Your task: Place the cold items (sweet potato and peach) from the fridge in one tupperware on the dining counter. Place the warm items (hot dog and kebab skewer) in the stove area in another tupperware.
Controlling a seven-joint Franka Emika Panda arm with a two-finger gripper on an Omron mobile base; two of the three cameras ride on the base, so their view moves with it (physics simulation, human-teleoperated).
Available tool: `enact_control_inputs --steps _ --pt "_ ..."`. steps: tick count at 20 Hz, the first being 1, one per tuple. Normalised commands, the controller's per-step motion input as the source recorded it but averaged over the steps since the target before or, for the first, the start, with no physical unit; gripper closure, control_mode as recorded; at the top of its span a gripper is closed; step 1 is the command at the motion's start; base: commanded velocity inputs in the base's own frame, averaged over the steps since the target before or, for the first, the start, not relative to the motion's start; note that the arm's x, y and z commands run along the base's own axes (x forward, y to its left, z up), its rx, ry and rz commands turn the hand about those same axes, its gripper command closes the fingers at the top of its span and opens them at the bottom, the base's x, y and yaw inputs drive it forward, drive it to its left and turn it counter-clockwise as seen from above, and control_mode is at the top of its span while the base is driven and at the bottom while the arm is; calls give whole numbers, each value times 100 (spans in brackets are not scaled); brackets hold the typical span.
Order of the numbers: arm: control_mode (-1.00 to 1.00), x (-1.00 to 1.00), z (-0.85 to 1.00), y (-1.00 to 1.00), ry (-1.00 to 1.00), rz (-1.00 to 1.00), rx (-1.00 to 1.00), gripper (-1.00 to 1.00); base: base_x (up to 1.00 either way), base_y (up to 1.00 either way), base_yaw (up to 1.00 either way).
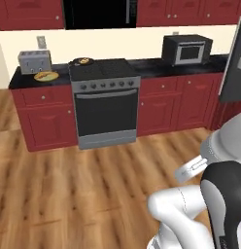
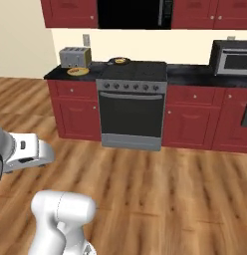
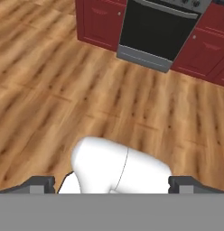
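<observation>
- A hot dog (image 1: pixel 45 75) lies on a yellow plate (image 1: pixel 53 77) on the dark worktop (image 1: pixel 25 80), left of the stove (image 1: pixel 105 102) and just in front of the toaster (image 1: pixel 34 62); the right base view shows the same plate (image 2: pixel 78 71) beside the toaster (image 2: pixel 74 57)
- A dark pan (image 1: pixel 82 61) sits at the far left corner of the stove top with something yellowish in it, too small to name; it shows again in the right base view (image 2: pixel 119 61)
- No writing or brand can be read anywhere; the stove knobs and the microwave (image 1: pixel 187 49) front are blurred
- The pincer (image 3: pixel 112 184) is released, its two dark fingertips (image 3: pixel 39 184) set wide apart and grasping nothing; it hangs low over the wooden floor (image 3: pixel 50 90), pointing toward the oven door (image 3: pixel 156 31)
- The plate and the pan are well apart from the pincer, up on the worktop and the stove beyond a stretch of bare floor
- Red cabinets (image 1: pixel 44 119) flank the stove; the microwave stands on the worktop to the right
</observation>
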Motion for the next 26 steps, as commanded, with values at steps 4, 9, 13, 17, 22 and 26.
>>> enact_control_inputs --steps 4,9,13,17,22,26 --pt "100 0 0 0 0 0 0 -100 100 50 -14" --pt "100 0 0 0 0 0 0 -100 100 35 -6" --pt "100 0 0 0 0 0 0 -100 100 14 0" --pt "100 0 0 0 0 0 0 -100 100 11 0" --pt "100 0 0 0 0 0 0 -100 100 15 0" --pt "100 0 0 0 0 0 0 -100 100 30 -1"
